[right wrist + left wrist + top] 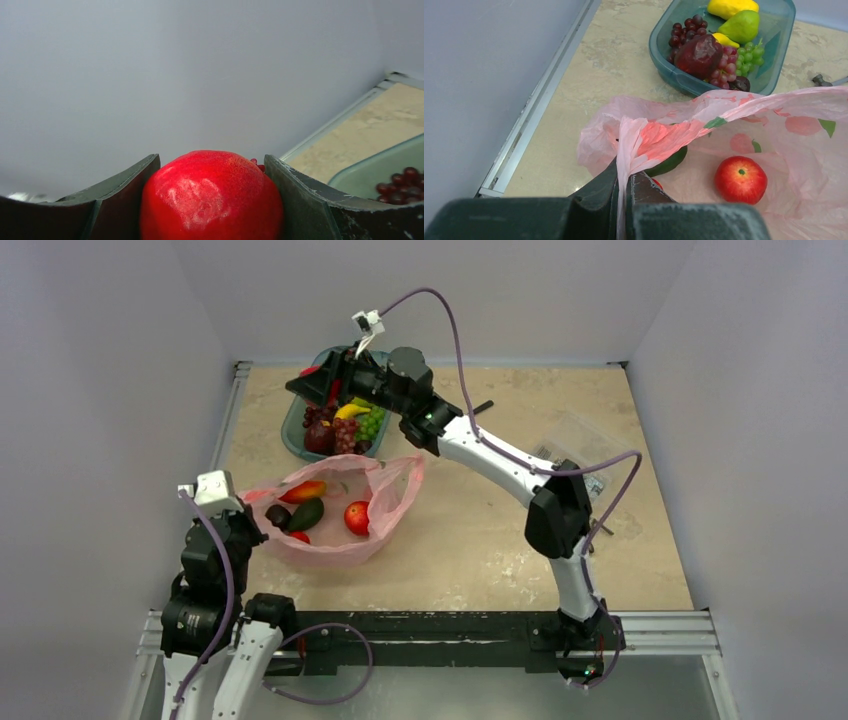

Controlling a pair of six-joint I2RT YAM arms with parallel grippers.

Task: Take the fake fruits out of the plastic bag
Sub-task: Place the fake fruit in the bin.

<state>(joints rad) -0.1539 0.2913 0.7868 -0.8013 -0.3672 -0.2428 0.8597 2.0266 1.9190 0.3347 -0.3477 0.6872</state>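
The pink plastic bag (385, 502) lies open on the table with a red apple (357, 517), a mango (303, 491), a dark green fruit (306, 514) and other fruits inside. My left gripper (628, 172) is shut on the bag's near-left rim (634, 145); the apple (740, 179) shows beyond it. My right gripper (318, 382) is over the back-left of the teal tray (291, 427), shut on a red pomegranate (212, 197) that fills the gap between its fingers (295, 192).
The teal tray (659, 55) holds purple grapes (686, 31), green grapes (751, 54), a pear (739, 26), yellow fruit and a dark red fruit (699, 54). A clear packet (580, 445) lies at the right. Walls enclose the table at the left, the back and the right.
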